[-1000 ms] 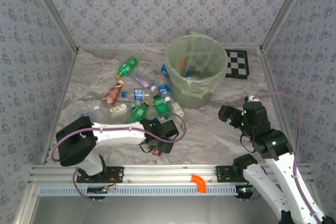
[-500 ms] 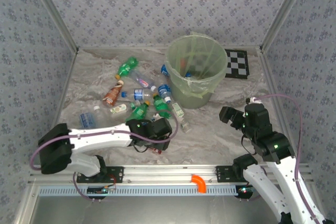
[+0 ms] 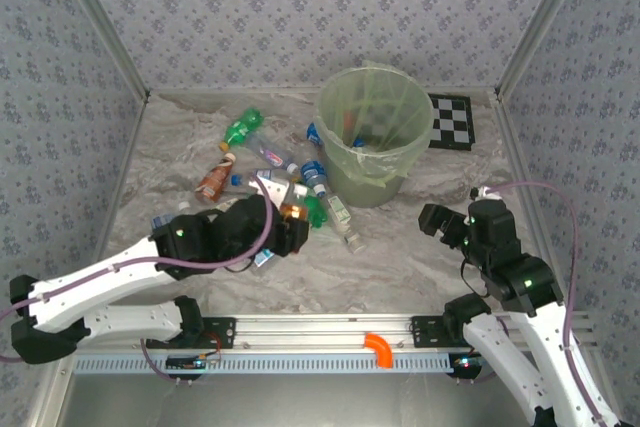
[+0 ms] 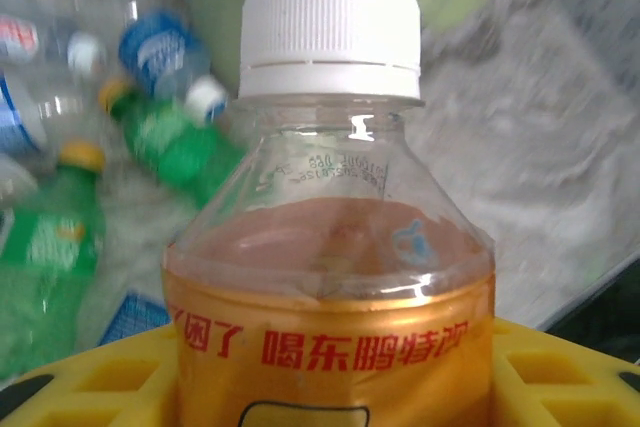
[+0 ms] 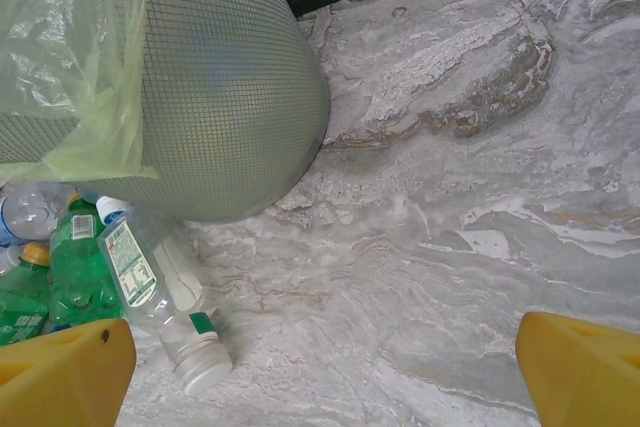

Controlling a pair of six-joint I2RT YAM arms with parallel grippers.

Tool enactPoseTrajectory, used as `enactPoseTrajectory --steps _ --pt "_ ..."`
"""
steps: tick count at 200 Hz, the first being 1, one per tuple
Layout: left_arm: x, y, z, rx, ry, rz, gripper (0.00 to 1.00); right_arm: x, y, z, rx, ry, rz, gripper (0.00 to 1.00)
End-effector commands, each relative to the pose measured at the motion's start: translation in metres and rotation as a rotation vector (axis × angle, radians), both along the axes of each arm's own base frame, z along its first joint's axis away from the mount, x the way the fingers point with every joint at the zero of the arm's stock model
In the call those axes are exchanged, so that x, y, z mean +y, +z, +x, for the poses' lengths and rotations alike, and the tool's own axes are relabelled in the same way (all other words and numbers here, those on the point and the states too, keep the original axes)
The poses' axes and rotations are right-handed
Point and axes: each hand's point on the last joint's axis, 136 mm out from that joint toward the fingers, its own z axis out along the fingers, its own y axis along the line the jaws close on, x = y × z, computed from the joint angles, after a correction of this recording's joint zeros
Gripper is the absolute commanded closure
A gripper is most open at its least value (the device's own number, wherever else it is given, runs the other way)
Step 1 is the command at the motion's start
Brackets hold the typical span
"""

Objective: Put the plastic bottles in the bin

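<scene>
In the left tool (image 4: 330, 382), a white-capped orange bottle (image 4: 330, 237) sits clamped.

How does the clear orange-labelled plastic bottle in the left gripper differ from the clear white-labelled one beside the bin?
The orange-labelled bottle is clamped in the left gripper; the white-labelled bottle lies loose by the bin. The orange-labelled bottle's print is red, the white-labelled bottle's mainly green. Both are clear with white caps.
</scene>
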Motion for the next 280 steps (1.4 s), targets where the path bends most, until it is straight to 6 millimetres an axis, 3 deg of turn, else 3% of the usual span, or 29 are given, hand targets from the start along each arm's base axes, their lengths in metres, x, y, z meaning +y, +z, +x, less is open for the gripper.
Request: enactPoseTrajectory --steps 1,46,81,112,130,151,194,217,268,280 --pt "-0.001 0.047 0.023 -0.134 0.014 -0.018 0.48 0.000 0.000 -0.004 -0.002 0.009 0.005 0.00" --pt "-0.043 0.108 0.070 -0.224 -0.019 -0.068 0.49 -0.003 0.010 -0.010 -0.015 0.014 0.001 0.00" --pt "-0.084 0.132 0.118 -0.246 -0.055 -0.077 0.49 -0.003 0.020 -0.012 -0.044 0.012 0.017 0.00" --pt "-0.110 0.143 0.164 -0.262 -0.033 -0.073 0.49 -0.002 0.029 -0.011 -0.066 0.013 0.025 0.00" --pt "-0.128 0.139 0.186 -0.250 -0.027 -0.074 0.49 -0.001 0.034 -0.012 -0.077 0.020 0.033 0.00" --pt "-0.139 0.118 0.205 -0.190 -0.027 -0.029 0.48 -0.001 0.039 -0.014 -0.086 0.027 0.032 0.00" --pt "-0.154 0.091 0.216 -0.120 -0.035 0.015 0.22 -0.001 0.041 -0.019 -0.087 0.039 0.034 0.00" --pt "-0.152 0.093 0.214 -0.116 -0.025 0.012 0.19 0.002 0.042 -0.021 -0.090 0.056 0.042 0.00" --pt "-0.127 0.108 0.197 -0.114 -0.011 0.030 0.12 0.008 0.043 -0.017 -0.102 0.085 0.058 0.00" --pt "-0.117 0.108 0.190 -0.118 -0.005 0.040 0.03 0.010 0.042 -0.016 -0.104 0.093 0.063 0.00"
